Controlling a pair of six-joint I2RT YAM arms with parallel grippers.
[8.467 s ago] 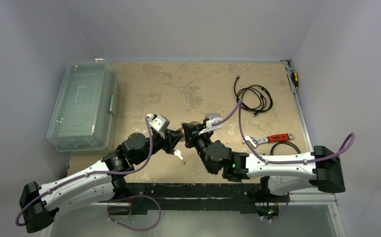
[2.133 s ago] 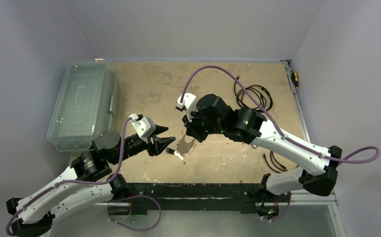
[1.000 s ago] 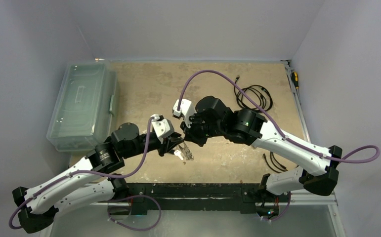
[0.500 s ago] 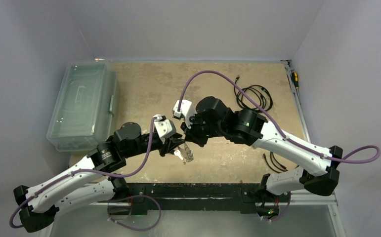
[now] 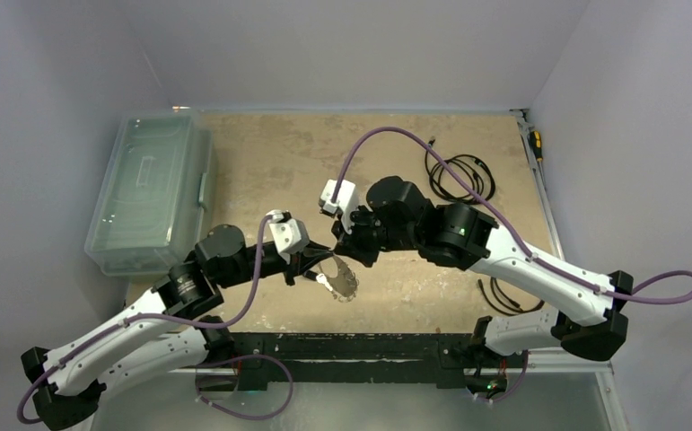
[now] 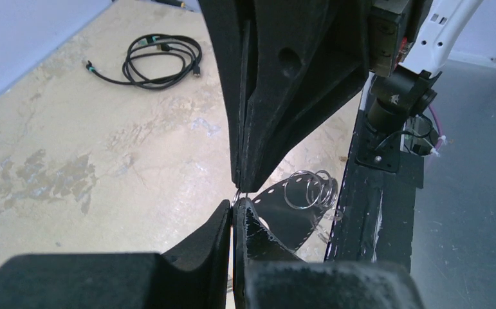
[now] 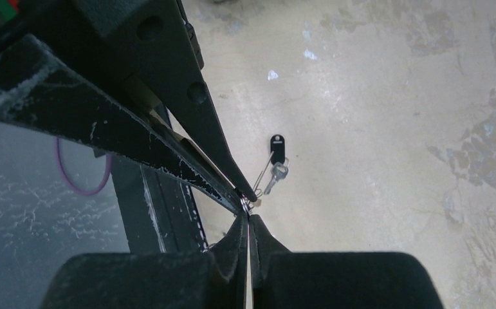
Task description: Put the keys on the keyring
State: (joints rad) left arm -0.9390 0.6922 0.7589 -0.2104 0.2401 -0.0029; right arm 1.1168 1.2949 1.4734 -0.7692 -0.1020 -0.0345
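Clenching shut just now, the left gripper (image 6: 234, 211) pinches the keyring (image 6: 278, 188) at its edge, right where the right gripper (image 7: 246, 222), also clamped tight, holds it aloft. Both keys (image 7: 276, 168) lie loose on the table (image 7: 374, 129) beneath, so this two-handed hold probably readies the ring for threading.

- Top view: left end effector (image 5: 315, 267) and right end effector (image 5: 340, 253) meeting tip to tip. Tips looking too tiny to tell what they are pinching.
- Keys (image 5: 322, 279) showing as pale speck only.
- Left wrist view: keyring (image 6: 296, 193) hiding partly behind own fingers (image 6: 264, 238), far end blurring.
- Black cable (image 5: 493, 294) hiding partly under right arm (image 5: 521, 265).
- Right wrist view: left end effector running off top and left edges.
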